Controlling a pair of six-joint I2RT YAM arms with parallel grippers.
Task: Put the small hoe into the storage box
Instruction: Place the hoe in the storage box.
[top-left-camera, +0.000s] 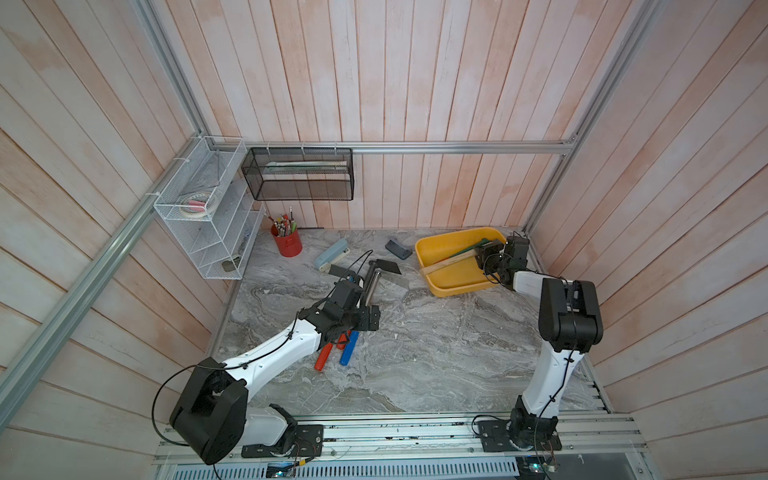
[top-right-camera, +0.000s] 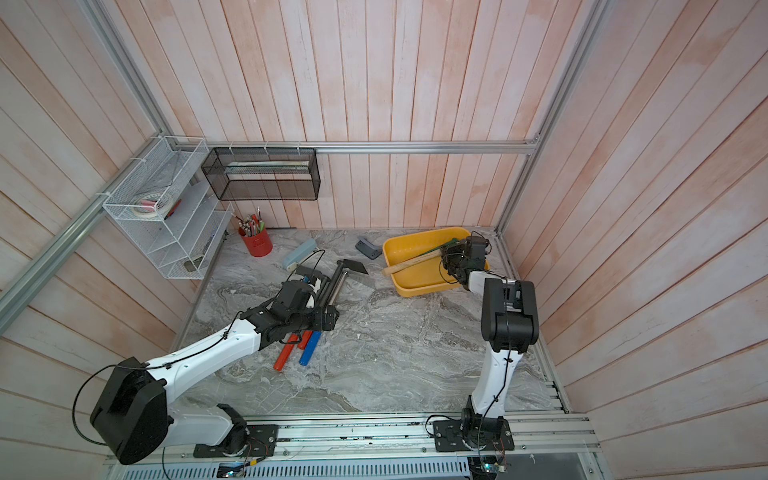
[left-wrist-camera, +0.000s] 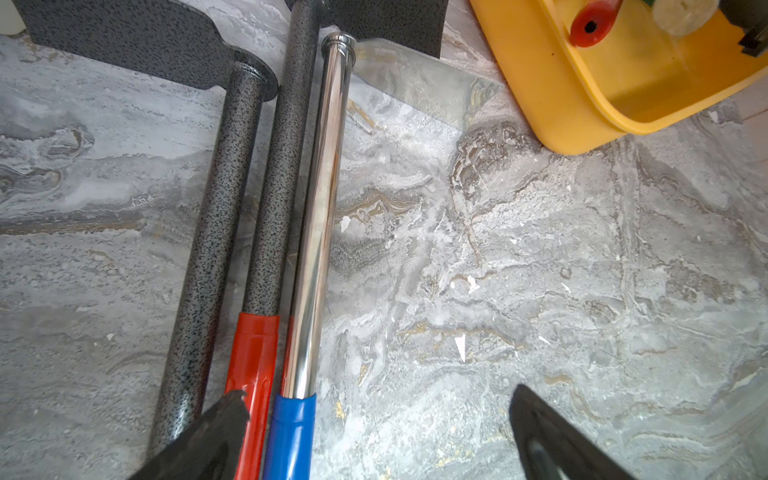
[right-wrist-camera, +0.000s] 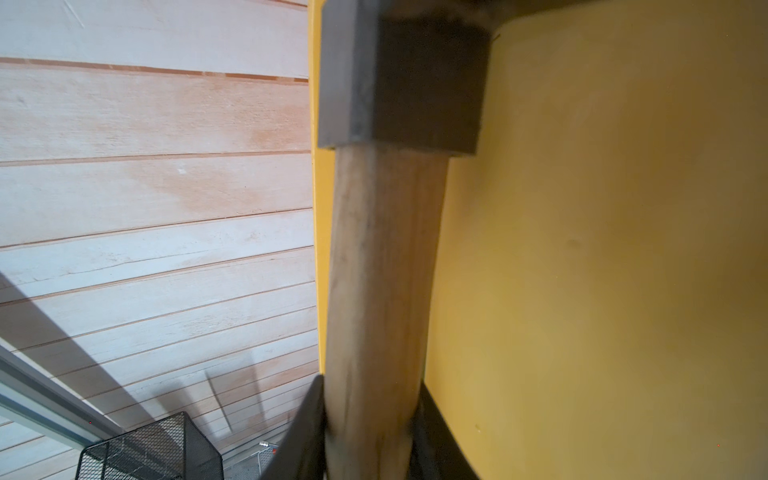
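At the far left of both top views a white wire rack (top-left-camera: 208, 232) hangs on the wall. To its right are a black mesh basket (top-left-camera: 299, 176) on the back wall, and a red pen cup (top-left-camera: 287, 245) and a pale blue stapler (top-left-camera: 331, 254) on the marble table (top-left-camera: 436, 353). Left of centre, two speckled tools with red grips (left-wrist-camera: 274, 187) and a chrome tool with a blue grip (left-wrist-camera: 320, 208) lie side by side, shafts close together. The left gripper (left-wrist-camera: 378, 399) hangs over their grip ends with its jaws spread wide. In the left wrist view one finger (left-wrist-camera: 208, 436) overlaps the red grip, but they do not touch. Further right lies a small dark grey block (top-left-camera: 398, 248). Beyond it, at the upper right of the table, sits the storage box (top-left-camera: 457, 289) (top-right-camera: 424, 286). The small hoe (top-left-camera: 449, 262) (top-right-camera: 411, 262) lies slanted across the box, its wooden handle end reaching over the left rim and its head end deep inside beside a green tool (top-left-camera: 473, 246). The right gripper (right-wrist-camera: 370, 424) is pinched on the wooden handle just below the dark metal socket (right-wrist-camera: 407, 83), over the yellow floor. Whether the hoe rests on that floor cannot be told.
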